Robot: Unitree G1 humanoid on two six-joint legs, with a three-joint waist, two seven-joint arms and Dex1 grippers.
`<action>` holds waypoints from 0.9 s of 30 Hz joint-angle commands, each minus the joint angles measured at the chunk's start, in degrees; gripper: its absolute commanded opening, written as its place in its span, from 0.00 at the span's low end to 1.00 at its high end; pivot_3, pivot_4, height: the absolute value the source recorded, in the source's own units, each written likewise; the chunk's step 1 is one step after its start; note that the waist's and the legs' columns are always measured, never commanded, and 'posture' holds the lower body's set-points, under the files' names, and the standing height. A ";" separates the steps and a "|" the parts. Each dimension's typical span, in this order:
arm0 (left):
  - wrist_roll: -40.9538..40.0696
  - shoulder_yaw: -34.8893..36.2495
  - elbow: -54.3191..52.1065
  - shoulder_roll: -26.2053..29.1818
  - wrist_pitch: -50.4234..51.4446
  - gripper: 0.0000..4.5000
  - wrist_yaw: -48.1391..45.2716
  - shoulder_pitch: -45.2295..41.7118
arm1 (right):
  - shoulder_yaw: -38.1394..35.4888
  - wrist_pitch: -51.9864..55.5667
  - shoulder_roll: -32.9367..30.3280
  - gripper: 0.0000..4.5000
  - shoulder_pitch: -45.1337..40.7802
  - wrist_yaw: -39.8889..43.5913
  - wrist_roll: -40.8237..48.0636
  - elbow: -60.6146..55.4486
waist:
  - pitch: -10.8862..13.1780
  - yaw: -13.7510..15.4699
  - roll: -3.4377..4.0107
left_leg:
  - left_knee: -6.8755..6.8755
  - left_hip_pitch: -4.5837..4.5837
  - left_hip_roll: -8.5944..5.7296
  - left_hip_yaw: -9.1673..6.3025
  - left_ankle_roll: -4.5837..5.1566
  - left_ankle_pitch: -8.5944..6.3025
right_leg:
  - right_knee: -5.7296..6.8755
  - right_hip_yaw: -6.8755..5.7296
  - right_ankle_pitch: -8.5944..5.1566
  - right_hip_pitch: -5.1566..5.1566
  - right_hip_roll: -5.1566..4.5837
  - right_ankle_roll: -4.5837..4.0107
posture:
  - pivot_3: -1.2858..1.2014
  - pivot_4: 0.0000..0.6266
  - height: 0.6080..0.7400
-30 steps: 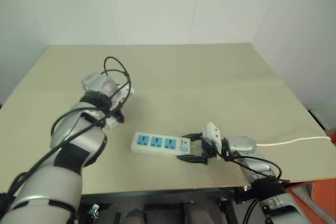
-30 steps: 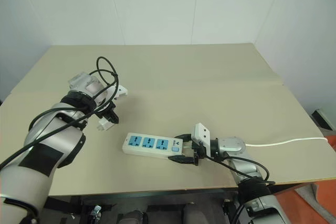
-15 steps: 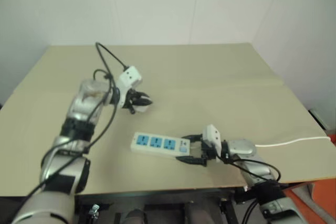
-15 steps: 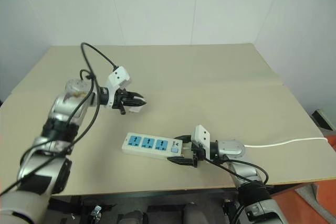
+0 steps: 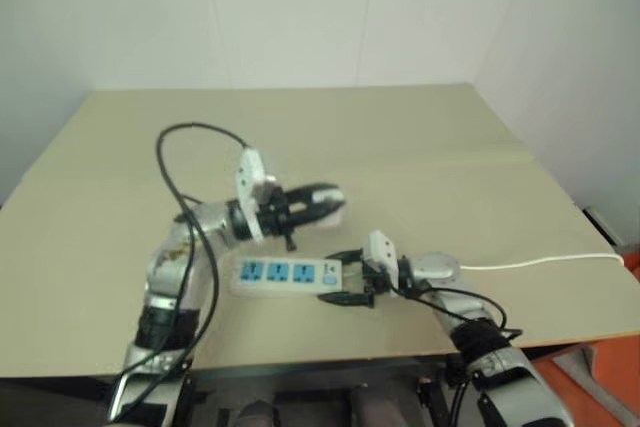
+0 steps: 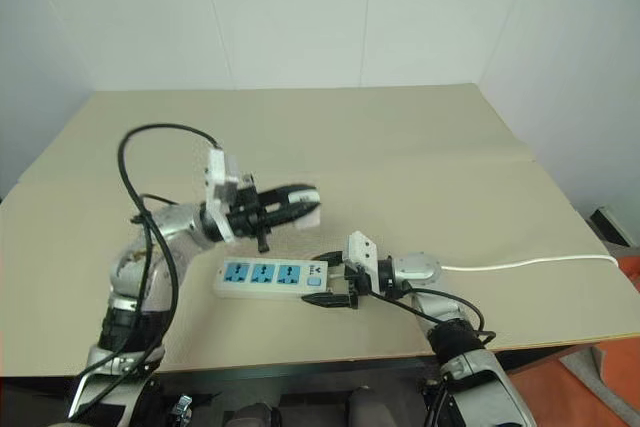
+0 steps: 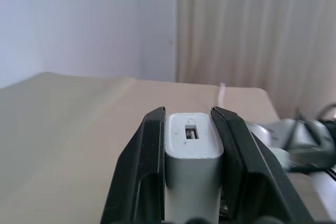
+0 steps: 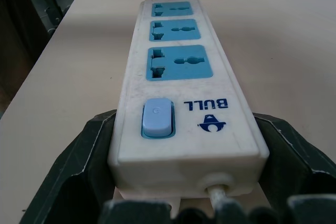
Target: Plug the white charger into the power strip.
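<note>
The white charger (image 7: 191,148) is a small boxy adapter pinched between the two black fingers (image 7: 152,150) of my left gripper (image 5: 330,200), which is shut on it. It hangs above the table, pointing right, just over the far side of the power strip (image 5: 283,274). The strip is a long white bar with three blue socket faces and a blue switch (image 8: 156,117), lying flat near the table's front edge. My right gripper (image 5: 336,277) is shut on its switch end, one finger (image 8: 92,150) on each long side.
A thin white cable (image 5: 540,265) runs from the strip's end to the table's right edge. The tan table (image 5: 420,137) stretches bare behind both grippers up to the white wall. Its front edge lies close below the strip.
My left gripper has swung the charger right and up, from the table's left side to just above the strip, turning to point right. The right gripper and strip slid slightly left.
</note>
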 commanded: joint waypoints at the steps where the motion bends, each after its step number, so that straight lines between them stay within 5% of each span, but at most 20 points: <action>1: 1.35 -0.76 1.79 -3.88 -13.06 0.23 0.50 0.45 | 2.60 -0.90 0.82 0.77 -0.45 1.72 -1.53 1.40 | -0.05 0.08 -0.04 | 0.00 0.01 0.00 0.00 0.00 0.00 | -0.03 -0.01 0.00 0.03 0.00 0.00 | 0.52 0.24 1.00; 17: -8.37 -3.04 3.14 7.02 -3.84 0.23 -11.96 3.20 | 2.69 0.70 0.78 0.77 2.20 0.83 -1.51 -0.77 | -0.12 -0.56 0.01 | -0.11 0.03 0.03 -0.03 0.01 0.00 | -0.17 -0.03 -0.02 0.07 0.06 0.01 | 0.52 0.24 1.00; 27: -4.35 -5.83 6.82 10.54 -5.53 0.23 -15.39 5.03 | 2.66 1.28 0.92 0.77 1.88 0.47 -1.62 -1.02 | -0.12 -0.70 0.01 | -0.14 0.05 0.04 -0.03 0.01 0.00 | -0.18 -0.03 -0.02 0.07 0.08 0.01 | 0.52 0.24 1.00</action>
